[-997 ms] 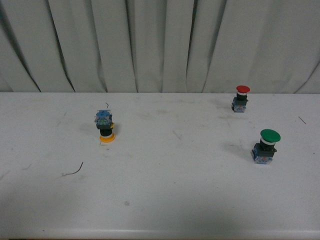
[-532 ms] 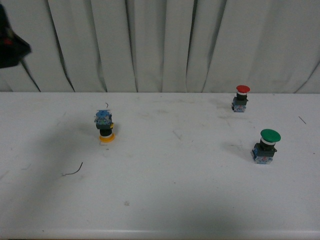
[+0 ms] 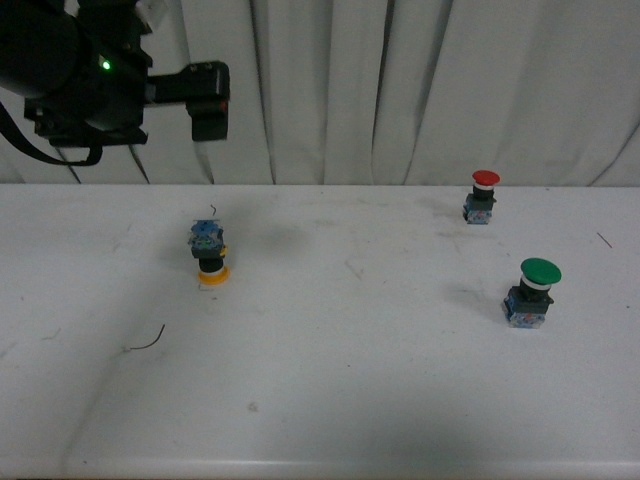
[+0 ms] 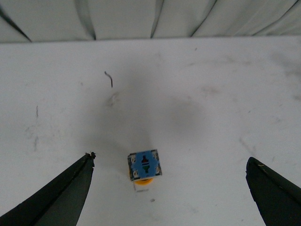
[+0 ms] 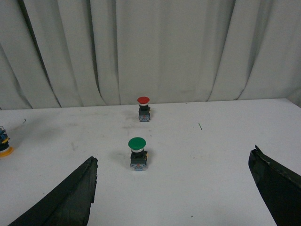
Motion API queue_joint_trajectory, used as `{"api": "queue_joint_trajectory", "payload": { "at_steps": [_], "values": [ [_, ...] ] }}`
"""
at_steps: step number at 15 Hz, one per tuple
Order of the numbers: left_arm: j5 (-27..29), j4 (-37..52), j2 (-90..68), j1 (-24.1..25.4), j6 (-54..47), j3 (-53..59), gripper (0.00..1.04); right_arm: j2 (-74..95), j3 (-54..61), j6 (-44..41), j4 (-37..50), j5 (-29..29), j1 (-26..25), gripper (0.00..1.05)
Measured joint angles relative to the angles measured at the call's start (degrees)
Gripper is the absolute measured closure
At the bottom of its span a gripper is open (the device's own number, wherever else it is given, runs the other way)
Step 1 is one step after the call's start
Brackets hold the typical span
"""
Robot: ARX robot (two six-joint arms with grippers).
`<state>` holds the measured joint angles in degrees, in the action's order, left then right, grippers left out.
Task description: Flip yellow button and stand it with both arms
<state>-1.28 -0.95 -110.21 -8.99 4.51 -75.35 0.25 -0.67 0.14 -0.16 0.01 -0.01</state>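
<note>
Yellow button [image 3: 210,256] cap-down
Judged light, rigid; best pinched mid-body; left gripper [image 4: 169,159] above it and right gripper [image 5: 174,156] are spread.

Between the fingers of the left pincer [image 4: 169,157], the yellow button [image 4: 145,167] shows you only a sliver of cap; its own body covers the rest. Well aside of the right pincer [image 5: 174,155], the frame edge crops it, seemingly by half.

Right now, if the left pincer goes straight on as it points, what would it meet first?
Probably the yellow button, standing cap-down ahead of the open left pincer; depth is unclear.
</note>
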Motion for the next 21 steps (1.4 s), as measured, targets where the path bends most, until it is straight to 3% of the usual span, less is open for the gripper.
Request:
{"api": "queue_joint_trajectory", "payload": {
  "at_steps": [7,12,21],
  "values": [
    [9.1,-11.9,-12.3,-1.3,-0.3,-9.4,0.07,0.0,0.0,0.0,0.0,0.0,0.0,0.07],
    [9.3,-14.1,-15.6,-1.0,6.9,-14.3,0.07,0.0,0.0,0.0,0.0,0.0,0.0,0.07],
    [10.0,-13.8,-21.1,-2.1,4.9,-17.8,0.07,0.0,0.0,0.0,0.0,0.0,0.0,0.07]
  ]
}}
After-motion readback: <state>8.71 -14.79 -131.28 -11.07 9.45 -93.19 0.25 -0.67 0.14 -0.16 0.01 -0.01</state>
